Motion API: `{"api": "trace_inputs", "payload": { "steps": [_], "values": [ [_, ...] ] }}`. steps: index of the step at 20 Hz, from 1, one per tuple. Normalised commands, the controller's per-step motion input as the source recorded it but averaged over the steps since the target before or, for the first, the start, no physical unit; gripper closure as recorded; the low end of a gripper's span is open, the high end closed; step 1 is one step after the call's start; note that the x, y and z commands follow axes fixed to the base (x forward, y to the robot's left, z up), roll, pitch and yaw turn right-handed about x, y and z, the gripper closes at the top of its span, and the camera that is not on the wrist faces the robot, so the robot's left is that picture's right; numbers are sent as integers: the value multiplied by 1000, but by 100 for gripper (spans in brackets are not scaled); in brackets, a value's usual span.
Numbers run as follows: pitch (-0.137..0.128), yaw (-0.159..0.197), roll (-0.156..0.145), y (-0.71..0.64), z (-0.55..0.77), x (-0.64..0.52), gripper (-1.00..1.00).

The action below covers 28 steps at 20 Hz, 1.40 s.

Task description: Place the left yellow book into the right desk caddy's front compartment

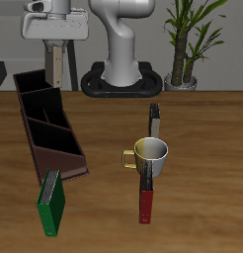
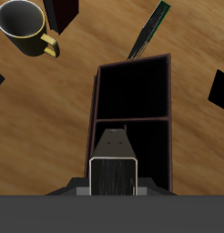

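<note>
The gripper (image 1: 56, 51) hangs above the back end of the right desk caddy (image 1: 49, 124), its jaws closed on the left yellow book (image 1: 56, 67), which stands upright and clear of the caddy; in the wrist view the book (image 2: 115, 173) is over a compartment; a mug (image 1: 151, 152), a red book (image 1: 146, 203) and a green book (image 1: 50, 203) stand on the table (image 1: 207, 178).
</note>
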Motion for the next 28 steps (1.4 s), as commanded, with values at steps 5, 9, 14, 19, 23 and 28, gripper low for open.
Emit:
{"api": "trace_inputs", "payload": {
  "steps": [5, 9, 14, 19, 23, 28],
  "values": [
    [-1, 7, 0, 20, -78, 77, 100],
    [5, -2, -8, -35, -75, 76, 100],
    [13, -4, -8, -34, -133, 57, 100],
    [16, -24, -17, -39, -125, 53, 100],
    [26, 16, 4, -29, -207, 107, 100],
    [10, -15, -10, -39, -113, 43, 100]
  ]
}}
